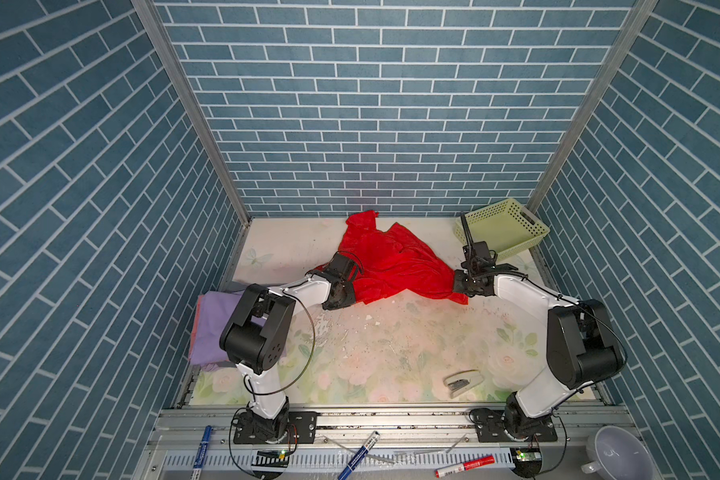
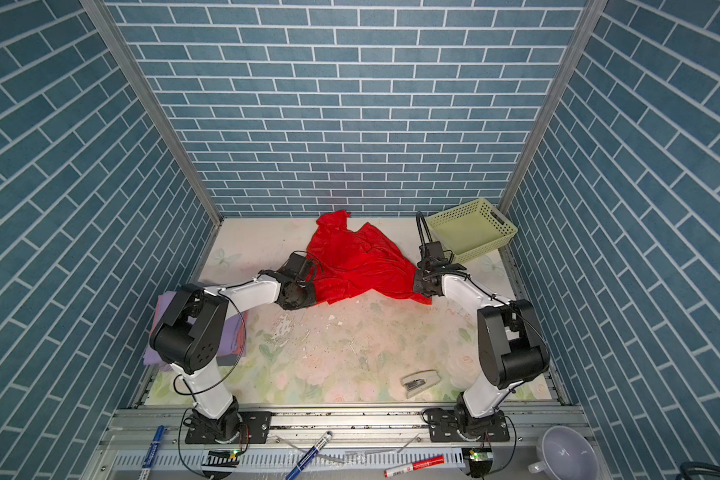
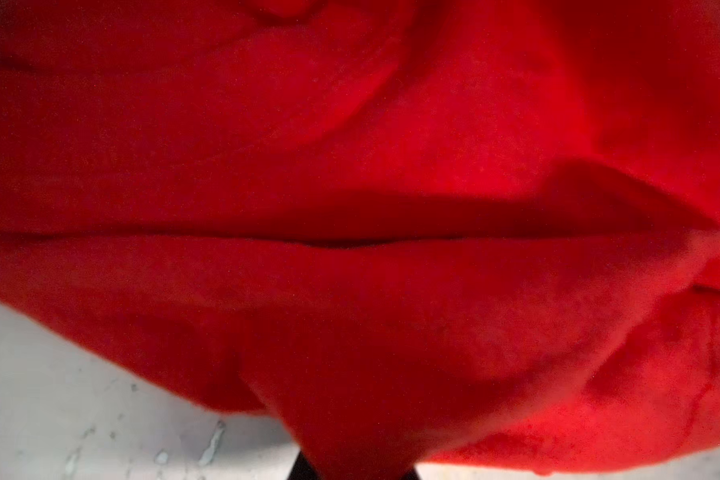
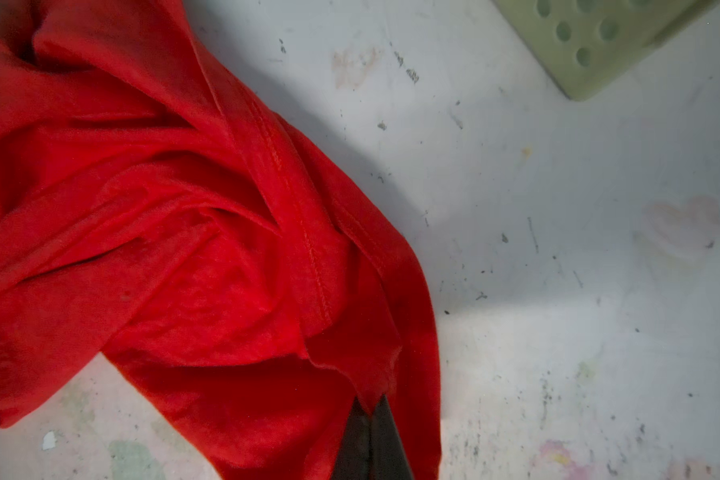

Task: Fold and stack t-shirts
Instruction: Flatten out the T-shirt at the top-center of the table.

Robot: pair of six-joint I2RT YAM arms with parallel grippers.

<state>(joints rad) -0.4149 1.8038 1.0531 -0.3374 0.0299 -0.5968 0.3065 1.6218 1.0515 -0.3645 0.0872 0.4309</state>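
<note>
Red t-shirt (image 1: 391, 262) is gripped twice.
Hem is pinched by the right gripper (image 4: 370, 409), fingers pressed together; cloth seems nipped between the mostly hidden fingers of the left gripper (image 3: 356, 469).

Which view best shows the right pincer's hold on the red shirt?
The right wrist view: the right pincer is shut on a gathered fold of the red shirt, close up. In both top views the right arm hides its tips. The left wrist view shows the shirt, not this pincer.

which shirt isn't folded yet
The red shirt: it lies crumpled mid-table, while the purple shirt is folded flat on the left.
</note>
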